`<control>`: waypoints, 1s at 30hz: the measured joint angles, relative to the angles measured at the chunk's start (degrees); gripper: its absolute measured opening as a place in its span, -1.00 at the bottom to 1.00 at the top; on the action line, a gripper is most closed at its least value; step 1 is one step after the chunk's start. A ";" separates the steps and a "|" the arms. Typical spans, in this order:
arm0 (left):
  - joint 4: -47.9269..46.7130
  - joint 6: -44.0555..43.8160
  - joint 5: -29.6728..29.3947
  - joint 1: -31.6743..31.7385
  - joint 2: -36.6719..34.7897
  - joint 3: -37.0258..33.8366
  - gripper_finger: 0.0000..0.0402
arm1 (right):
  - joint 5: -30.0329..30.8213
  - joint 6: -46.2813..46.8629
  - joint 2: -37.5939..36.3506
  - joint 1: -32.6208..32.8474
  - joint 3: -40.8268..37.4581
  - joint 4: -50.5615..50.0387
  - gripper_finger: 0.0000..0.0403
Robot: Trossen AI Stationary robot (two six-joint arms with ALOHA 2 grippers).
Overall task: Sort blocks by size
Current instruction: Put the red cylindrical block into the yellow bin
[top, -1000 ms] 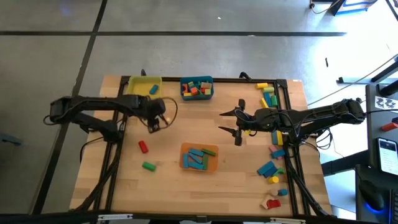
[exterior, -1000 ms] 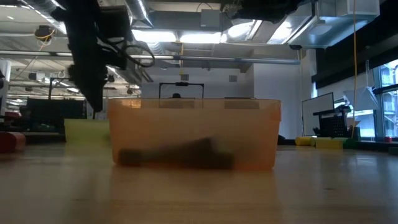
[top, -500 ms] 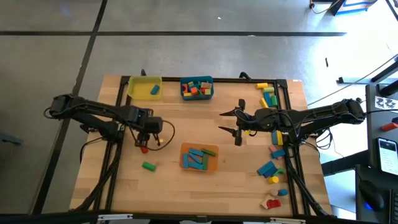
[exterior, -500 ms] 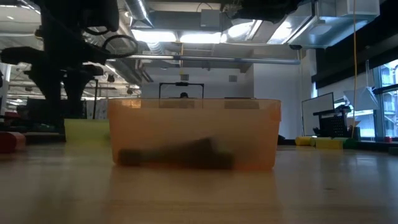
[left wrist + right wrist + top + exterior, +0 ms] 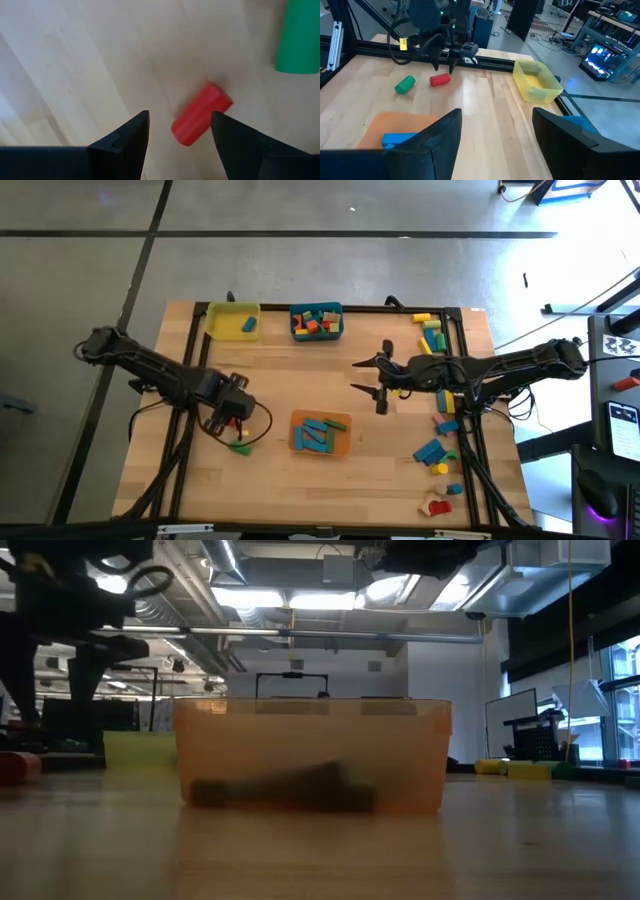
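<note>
Wooden table's left side: left gripper (image 5: 177, 131), fingers spread, should straddle the red cylinder (image 5: 201, 113) squarely before pinching.

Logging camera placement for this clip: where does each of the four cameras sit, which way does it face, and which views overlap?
High view: overhead, straight down on the table; both arms show.
Low view: table height, level across at the orange bin; left arm dark at upper left.
Left wrist view: above the red block; own open left end effector shows.
Right wrist view: faces across the table; own open right end effector shows.
Shared: both wrist views show the red block and green block.
</note>
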 joint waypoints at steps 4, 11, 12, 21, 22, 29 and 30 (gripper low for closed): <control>0.02 0.00 0.29 -2.51 0.20 -0.01 -0.03 | 0.00 0.00 0.46 0.00 0.02 0.07 0.20; -0.02 0.31 1.33 -4.61 1.54 -0.02 -0.03 | 0.00 -0.22 0.79 0.00 0.00 0.21 0.20; 0.00 0.33 1.32 -4.81 1.93 -0.02 -0.03 | 0.00 -0.24 0.79 0.00 0.00 0.27 0.20; -0.02 0.45 1.33 -7.36 10.00 -0.04 -0.03 | 0.00 -0.24 0.79 0.00 0.00 0.27 0.20; -0.01 0.46 1.33 -7.38 11.21 -0.04 -0.03 | 0.00 -0.24 0.79 0.00 0.00 0.27 0.20; -0.09 0.05 -0.03 -7.36 19.48 -0.07 -0.03 | 0.00 -0.24 0.79 0.00 0.00 0.27 0.20; -0.05 0.02 -0.21 -7.36 20.48 -0.07 -0.03 | 0.00 -0.26 0.79 0.00 0.00 0.27 0.20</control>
